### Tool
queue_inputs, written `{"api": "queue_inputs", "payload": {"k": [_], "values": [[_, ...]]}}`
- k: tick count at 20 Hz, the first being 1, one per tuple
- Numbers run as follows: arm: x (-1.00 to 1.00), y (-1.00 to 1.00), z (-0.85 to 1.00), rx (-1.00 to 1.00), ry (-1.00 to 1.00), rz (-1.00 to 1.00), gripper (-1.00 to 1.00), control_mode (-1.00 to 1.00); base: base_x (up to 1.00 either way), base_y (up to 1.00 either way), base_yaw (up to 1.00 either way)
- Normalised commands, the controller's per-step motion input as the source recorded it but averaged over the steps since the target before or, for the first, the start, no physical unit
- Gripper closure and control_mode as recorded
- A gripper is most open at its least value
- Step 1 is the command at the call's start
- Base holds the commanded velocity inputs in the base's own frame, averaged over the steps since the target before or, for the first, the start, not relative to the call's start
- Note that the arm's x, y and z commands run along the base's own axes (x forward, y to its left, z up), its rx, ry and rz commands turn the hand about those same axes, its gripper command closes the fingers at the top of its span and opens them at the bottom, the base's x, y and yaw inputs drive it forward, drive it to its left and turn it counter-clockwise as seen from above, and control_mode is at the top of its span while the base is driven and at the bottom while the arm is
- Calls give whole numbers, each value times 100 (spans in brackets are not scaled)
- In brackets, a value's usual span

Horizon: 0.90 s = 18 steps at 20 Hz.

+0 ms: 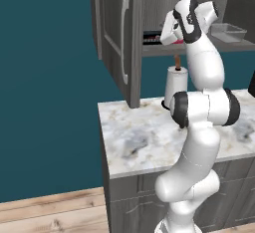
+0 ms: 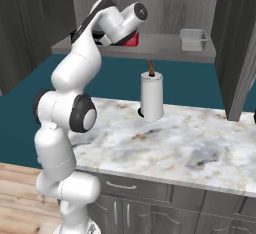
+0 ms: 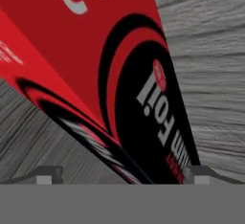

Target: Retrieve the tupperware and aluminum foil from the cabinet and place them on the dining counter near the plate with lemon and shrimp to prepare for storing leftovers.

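Up on the cabinet shelf (image 2: 165, 48) I have the tool (image 3: 122, 177) pushed right against the aluminum foil (image 3: 143, 89); through the hand camera its red and black box runs slantwise across the grey wood-grain shelf, and the two dark fingertips (image 3: 48, 174) sit wide apart, one on either side of the box's near end, not clamped on it. From the right base camera I see a red bit of the foil (image 2: 132, 40) peeking out behind the wrist near the middle of the shelf, and from the left base camera a dark and red strip of it (image 1: 151, 38) at the shelf's front edge. The tupperware (image 2: 193, 39) rests well apart from the foil toward the shelf's right end; the left base camera shows it (image 1: 228, 32) there too, beyond the arm. The cabinet door (image 1: 115, 33) with its long silver handle stands swung open. Below the shelf, a paper-towel roll (image 2: 151, 97) stands upright near the back edge of the marble worktop (image 2: 190, 143).
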Motion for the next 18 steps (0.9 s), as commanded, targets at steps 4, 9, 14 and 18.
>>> {"api": "queue_inputs", "payload": {"k": [4,9,14,18], "values": [[14,0,-5,0,3,8,-100,-100,0,0,0],[5,0,-14,-6,0,1,-100,-100,0,0,0],[7,1,-9,-10,0,0,-100,-100,0,0,0],[6,0,-23,-11,4,1,-100,-100,0,0,0]]}}
